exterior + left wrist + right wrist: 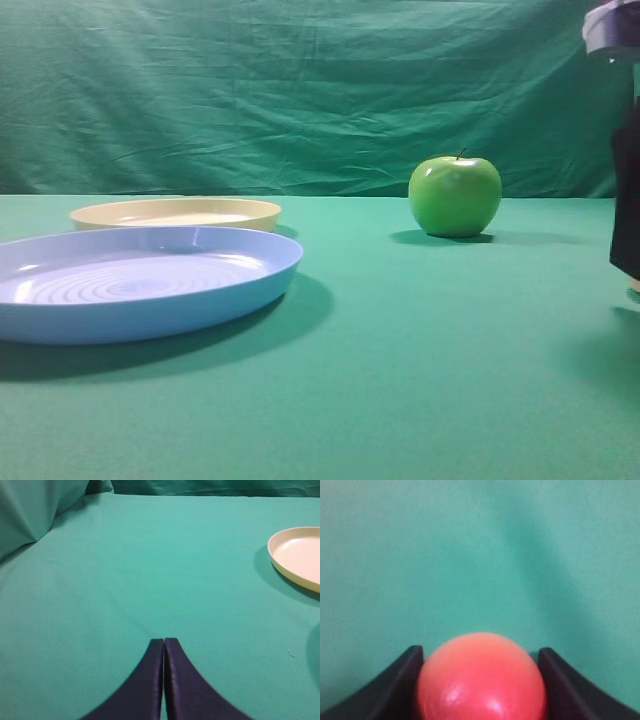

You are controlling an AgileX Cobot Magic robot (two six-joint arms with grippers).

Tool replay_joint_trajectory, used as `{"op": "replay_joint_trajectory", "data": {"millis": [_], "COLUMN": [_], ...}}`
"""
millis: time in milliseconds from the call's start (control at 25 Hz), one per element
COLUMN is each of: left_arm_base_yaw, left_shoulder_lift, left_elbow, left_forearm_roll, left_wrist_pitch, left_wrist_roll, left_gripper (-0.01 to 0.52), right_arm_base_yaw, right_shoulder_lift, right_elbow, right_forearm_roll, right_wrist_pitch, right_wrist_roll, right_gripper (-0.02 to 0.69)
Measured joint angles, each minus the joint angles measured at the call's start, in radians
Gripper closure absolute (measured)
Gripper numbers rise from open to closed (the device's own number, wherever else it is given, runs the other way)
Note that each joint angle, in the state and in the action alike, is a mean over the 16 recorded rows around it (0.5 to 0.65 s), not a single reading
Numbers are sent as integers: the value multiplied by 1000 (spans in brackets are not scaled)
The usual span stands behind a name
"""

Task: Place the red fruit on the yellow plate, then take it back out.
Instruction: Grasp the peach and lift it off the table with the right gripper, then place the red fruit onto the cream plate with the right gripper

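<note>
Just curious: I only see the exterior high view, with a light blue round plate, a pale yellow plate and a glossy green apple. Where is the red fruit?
Observer: The right wrist view shows the round red fruit between the two dark fingers of the right gripper, with the green cloth behind it.
Visitor: Is it gripped?
Observer: The fingers flank it closely, but I cannot tell whether they press it.
Visitor: And the other arm?
Observer: The left gripper is shut and empty, with the shallow pale yellow plastic plate ahead to its right.

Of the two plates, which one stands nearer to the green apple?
The yellow plate. It lies farther back, level with the apple, while the bigger blue plate lies in front.
</note>
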Motion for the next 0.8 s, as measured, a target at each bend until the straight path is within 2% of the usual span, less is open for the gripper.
{"op": "replay_joint_trajectory", "data": {"millis": [200,320,800], "left_arm_base_yaw": [0,0,0], "left_shoulder_lift": [0,0,0], "left_elbow": [0,0,0], "left_forearm_roll": [0,0,0], "left_wrist_pitch": [0,0,0], "left_wrist_roll": [0,0,0], "left_gripper": [514,514,514], "right_arm_base_yaw": [6,21,194], "right_shoulder_lift": [14,20,192], "right_elbow": [-114,-207,-702], "right_forearm_roll": [-1,-1,-2], "right_wrist_pitch": [77,125,249], "right_wrist_roll": [0,-1,-5], "right_gripper": [402,454,476]}}
